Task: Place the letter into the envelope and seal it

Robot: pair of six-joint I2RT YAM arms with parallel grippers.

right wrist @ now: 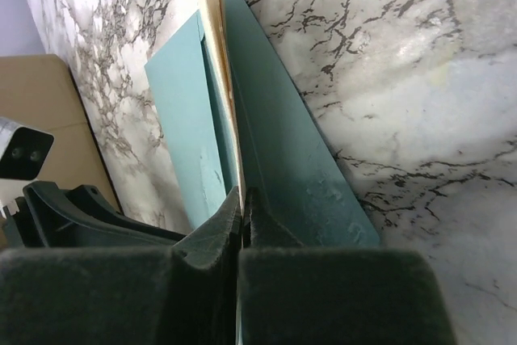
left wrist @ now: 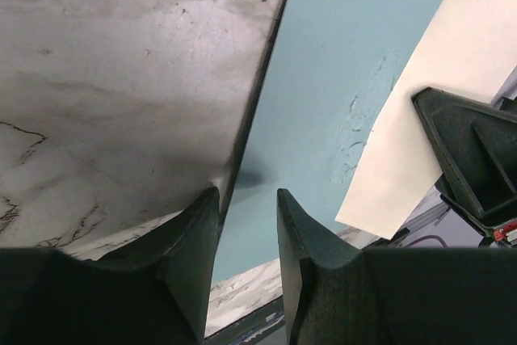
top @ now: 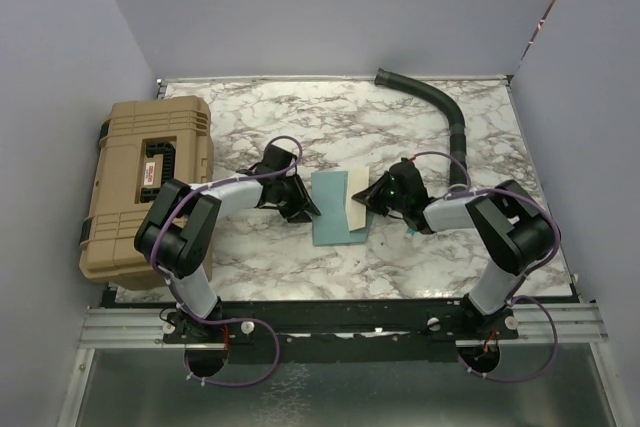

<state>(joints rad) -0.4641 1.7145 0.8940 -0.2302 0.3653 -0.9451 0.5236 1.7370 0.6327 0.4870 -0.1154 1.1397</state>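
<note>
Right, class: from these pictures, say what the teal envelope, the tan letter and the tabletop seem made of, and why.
The envelope: thin matte teal paper, probably; flat, with small surface wrinkles. The letter: matte cream paper, thin clean edge. The tabletop: marble-patterned, slight sheen; stone or printed laminate, cannot tell.

Enclosed work cell under even light: plain lavender-grey walls [top: 300, 7] surround a grey-veined marble-pattern table [top: 300, 272] — tan hard case [top: 140, 187] at left, black corrugated hose [top: 445, 107] at far right.
</note>
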